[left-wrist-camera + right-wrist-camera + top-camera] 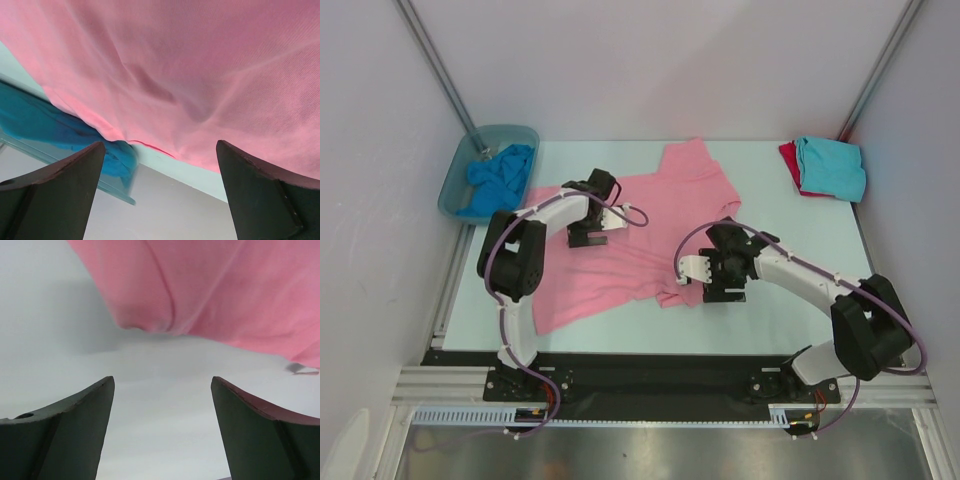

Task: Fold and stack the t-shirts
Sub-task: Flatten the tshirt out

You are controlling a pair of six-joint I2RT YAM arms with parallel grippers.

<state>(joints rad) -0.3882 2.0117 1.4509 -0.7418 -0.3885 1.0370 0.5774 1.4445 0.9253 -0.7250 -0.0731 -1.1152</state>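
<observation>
Large light pink cloth t-shirt [650, 230] lies spread, rumpled, mid pale surface [800, 290]. Left fingers [60, 195] wide open over its left part, holding nothing. Right fingers [65, 435] wide apart, empty, just beside its near-right hem. Folded turquoise t-shirt [832, 165] lies on red t-shirt [788, 160], far right corner. Bright blue t-shirt [500, 178] bunched in translucent grey-blue plastic tub [455, 185], far left.
</observation>
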